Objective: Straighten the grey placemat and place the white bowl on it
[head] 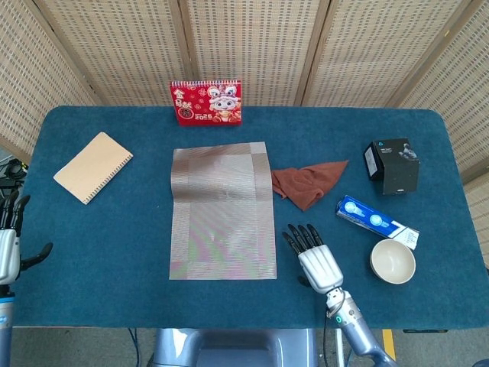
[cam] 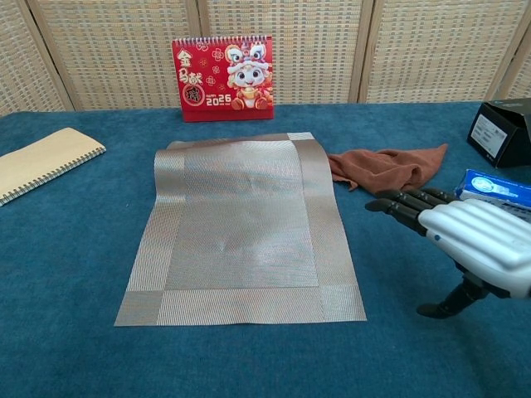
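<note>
Head view showed a blue table (head: 114, 252) before wicker screens (head: 252, 46). One mat (head: 221, 210) lay mid-table; one bowl (head: 393, 261) sat near the right front corner. Both hands were empty, fingers spread: right (head: 315, 256) beside the mat, left (head: 9, 248) off the left edge.

The right hand (head: 314, 258) hovers palm-down over the near part of the table, fingers (cam: 404, 204) extended and spread, thumb pointing down, holding nothing. The left hand (head: 7, 248), at the table's near-left edge and partly cropped, appears open, fingers pointing away.
</note>
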Tool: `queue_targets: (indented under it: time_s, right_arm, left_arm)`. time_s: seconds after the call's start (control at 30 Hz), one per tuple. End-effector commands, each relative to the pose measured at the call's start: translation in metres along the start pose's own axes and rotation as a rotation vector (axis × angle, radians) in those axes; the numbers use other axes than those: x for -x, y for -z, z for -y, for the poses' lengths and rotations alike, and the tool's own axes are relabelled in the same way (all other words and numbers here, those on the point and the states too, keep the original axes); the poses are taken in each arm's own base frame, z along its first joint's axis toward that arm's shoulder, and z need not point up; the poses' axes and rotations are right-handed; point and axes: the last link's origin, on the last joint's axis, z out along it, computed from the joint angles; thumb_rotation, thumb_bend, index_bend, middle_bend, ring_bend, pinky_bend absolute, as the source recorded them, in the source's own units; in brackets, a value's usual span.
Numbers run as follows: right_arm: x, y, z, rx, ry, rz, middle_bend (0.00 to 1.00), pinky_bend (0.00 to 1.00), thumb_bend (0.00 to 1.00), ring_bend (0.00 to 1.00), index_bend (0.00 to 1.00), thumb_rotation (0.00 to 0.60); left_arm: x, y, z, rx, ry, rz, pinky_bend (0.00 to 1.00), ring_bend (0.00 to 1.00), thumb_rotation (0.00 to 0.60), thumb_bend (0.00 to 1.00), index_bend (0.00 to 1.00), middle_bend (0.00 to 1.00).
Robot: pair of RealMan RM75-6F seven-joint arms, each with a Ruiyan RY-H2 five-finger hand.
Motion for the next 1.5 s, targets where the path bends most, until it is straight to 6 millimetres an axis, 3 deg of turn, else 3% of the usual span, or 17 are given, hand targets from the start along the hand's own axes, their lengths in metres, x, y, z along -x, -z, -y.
queue_targets:
  time_s: [0.03, 0.6, 1.5]
  right_arm:
    - [0.005, -0.004, 0.002, 0.005, -0.020, 0.001, 0.00, 0.00, 0.00, 0.00, 0.07, 0.600]
    - [0.012, 0.002, 0.015, -0.024, -0.155, 0.077, 0.00, 0.00, 0.00, 0.00, 0.07, 0.600]
    - [0.026, -0.026, 0.030, -0.026, -0.218, 0.086, 0.00, 0.00, 0.00, 0.00, 0.07, 0.600]
  left_arm:
    - [0.000, -0.001, 0.001, -0.005, 0.001, 0.003, 0.00, 0.00, 0.600, 0.19, 0.07, 0.00]
    - [0.004, -0.002, 0.000, -0.010, -0.009, 0.009, 0.00, 0.00, 0.600, 0.19, 0.07, 0.00]
    - [0.009, -0.008, 0.005, -0.038, -0.026, 0.008, 0.00, 0.00, 0.600, 0.20, 0.07, 0.00]
